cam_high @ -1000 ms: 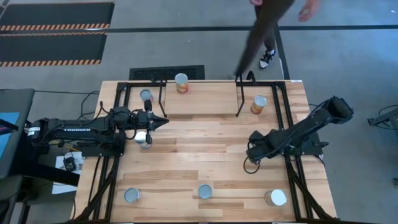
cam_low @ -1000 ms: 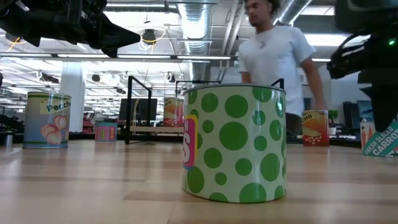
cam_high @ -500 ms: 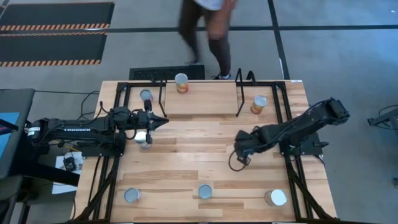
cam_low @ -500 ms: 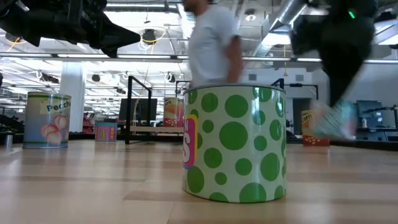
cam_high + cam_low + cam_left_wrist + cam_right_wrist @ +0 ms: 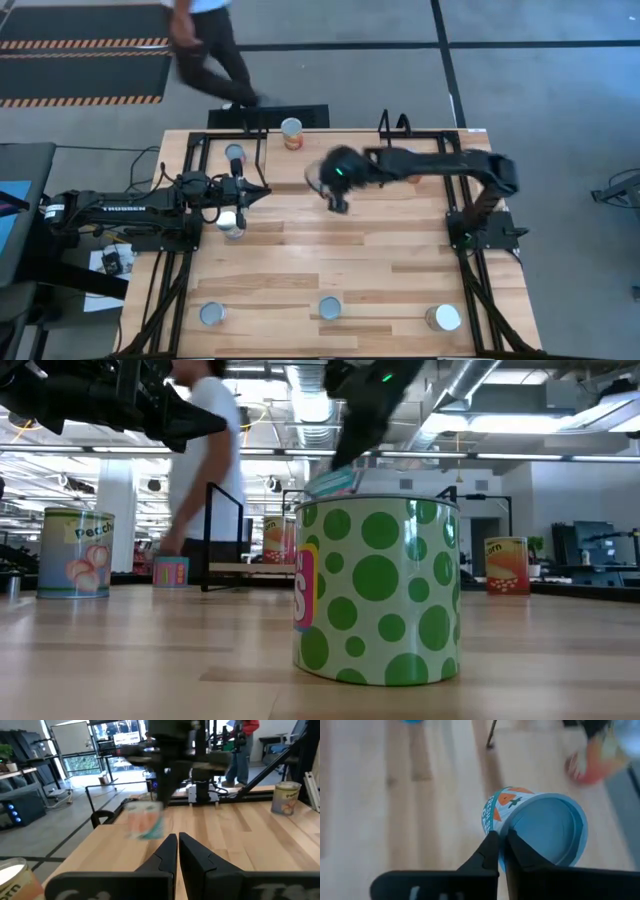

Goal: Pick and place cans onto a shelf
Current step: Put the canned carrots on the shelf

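Right arm has swung from the table's right side to centre-back since a second ago, and its jaws have gone from wide to nearly shut. The person behind the table has crossed to the left.

Near to far:
- **Front row:** the cans there, incl. the green dotted can (image 5: 380, 590), are well clear of the action.
- **Left side:** left gripper (image 5: 262, 193) hangs shut and empty, tips pointing at the centre. It's near the right arm's path, so a wide swing could clip it.
- **Mid-table:** right gripper (image 5: 501, 842) is closed on the carrot can (image 5: 535, 827), but only pinching its rim wall. It looks like one finger inside and one outside. The can hangs off the tips, tilted, round end turned toward the wrist.
- **Main risk, my read:** a thin bite with an off-centre load, so the can slips or twists out.
- **Position:** the can is in the air just ahead of the fingertips, about over the front edge of the shelf (image 5: 262, 155), between its two uprights.
- **Second risk:** a tilted can won't land flat on the board. It could roll, or knock the orange can (image 5: 291, 132) already at the back.
- **Third risk:** a low approach snags the tubing on either side.
- **Farthest:** person (image 5: 205, 40) passing beyond the table's far edge.
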Robot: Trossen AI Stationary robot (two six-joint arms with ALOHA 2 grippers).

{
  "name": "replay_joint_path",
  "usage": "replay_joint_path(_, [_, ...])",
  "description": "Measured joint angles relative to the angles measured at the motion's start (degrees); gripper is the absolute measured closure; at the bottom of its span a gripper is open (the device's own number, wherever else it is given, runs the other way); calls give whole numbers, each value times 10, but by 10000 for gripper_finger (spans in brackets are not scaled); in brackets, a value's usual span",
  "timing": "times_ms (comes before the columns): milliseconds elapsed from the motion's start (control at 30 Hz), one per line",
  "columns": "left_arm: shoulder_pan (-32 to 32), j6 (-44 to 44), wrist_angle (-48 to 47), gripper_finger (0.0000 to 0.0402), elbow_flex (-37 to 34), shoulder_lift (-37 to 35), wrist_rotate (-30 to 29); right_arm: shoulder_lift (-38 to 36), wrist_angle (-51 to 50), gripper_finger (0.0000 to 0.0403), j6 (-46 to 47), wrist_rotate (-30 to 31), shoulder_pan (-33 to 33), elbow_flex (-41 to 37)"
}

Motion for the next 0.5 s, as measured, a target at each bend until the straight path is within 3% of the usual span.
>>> replay_joint_path(267, [0, -4, -14, 394, 0, 0, -6, 183, -111, 383, -159, -31, -112, 205])
replay_joint_path(500, [0, -9, -32, 394, 0, 0, -6, 280, -137, 379, -212, -14, -154, 291])
